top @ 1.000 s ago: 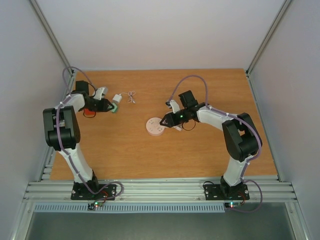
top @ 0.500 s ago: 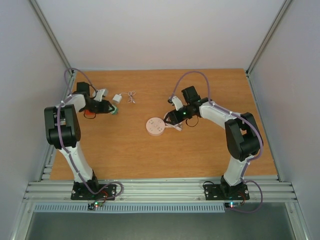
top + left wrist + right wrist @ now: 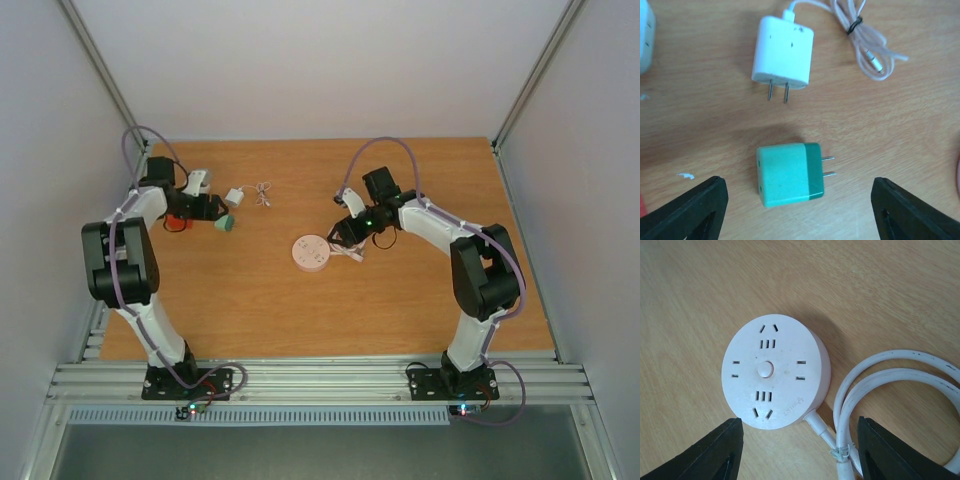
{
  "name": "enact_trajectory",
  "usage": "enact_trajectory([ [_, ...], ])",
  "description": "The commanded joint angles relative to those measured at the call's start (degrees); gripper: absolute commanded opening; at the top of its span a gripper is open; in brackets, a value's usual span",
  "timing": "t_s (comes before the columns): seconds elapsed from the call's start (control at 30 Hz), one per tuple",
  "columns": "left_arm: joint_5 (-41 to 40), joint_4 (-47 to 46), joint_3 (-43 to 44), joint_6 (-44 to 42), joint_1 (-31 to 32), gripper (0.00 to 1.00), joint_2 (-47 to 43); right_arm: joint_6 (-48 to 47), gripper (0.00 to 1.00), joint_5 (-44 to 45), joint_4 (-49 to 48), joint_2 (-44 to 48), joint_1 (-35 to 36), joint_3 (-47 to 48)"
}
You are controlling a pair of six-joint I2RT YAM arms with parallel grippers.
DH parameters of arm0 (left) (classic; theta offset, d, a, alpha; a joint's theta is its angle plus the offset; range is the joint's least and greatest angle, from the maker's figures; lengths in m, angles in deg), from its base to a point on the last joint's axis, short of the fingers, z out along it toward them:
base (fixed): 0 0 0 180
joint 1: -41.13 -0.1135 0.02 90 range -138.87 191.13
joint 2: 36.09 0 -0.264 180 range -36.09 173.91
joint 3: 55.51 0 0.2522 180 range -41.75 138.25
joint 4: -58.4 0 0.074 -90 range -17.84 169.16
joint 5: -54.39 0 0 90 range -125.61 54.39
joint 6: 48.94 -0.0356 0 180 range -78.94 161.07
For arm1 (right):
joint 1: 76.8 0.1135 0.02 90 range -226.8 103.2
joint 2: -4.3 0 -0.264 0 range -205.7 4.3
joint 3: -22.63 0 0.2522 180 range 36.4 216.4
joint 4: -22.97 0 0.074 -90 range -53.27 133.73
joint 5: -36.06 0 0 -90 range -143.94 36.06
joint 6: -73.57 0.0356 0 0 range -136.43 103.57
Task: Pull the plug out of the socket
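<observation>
The round pale socket [image 3: 310,253] lies flat on the wooden table with nothing plugged into its top [image 3: 772,372]. Its white cord [image 3: 890,390] loops off to the right. My right gripper [image 3: 800,442] hangs open above the socket's near edge, at the socket's right in the top view [image 3: 341,236]. A green plug [image 3: 790,174] lies on its side on the table at the far left [image 3: 225,225], prongs pointing right. My left gripper [image 3: 797,212] is open over it [image 3: 213,214], fingers wide apart and clear of it.
A white charger [image 3: 782,52] with its coiled thin cable [image 3: 867,40] lies just beyond the green plug. A white block [image 3: 644,40] shows at the left edge. A red object [image 3: 177,224] sits under the left arm. Frame posts and walls bound the table.
My left gripper has opened and let go of the green plug, which now lies on the table. My right gripper has opened and drawn back from the socket.
</observation>
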Motion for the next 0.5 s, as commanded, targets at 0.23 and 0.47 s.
enact_trajectory([
  [0.23, -3.1, -1.52, 1.04, -6.17, 2.5, 1.0, -12.91, -17.24, 0.64, 6.71, 5.37, -3.76, 1.56, 2.85],
  [0.47, -3.05, -1.38, 0.19, -6.71, 2.85, 1.0, -16.85, -23.18, 0.64, 12.34, 5.1, -6.9, 2.7, 3.88],
])
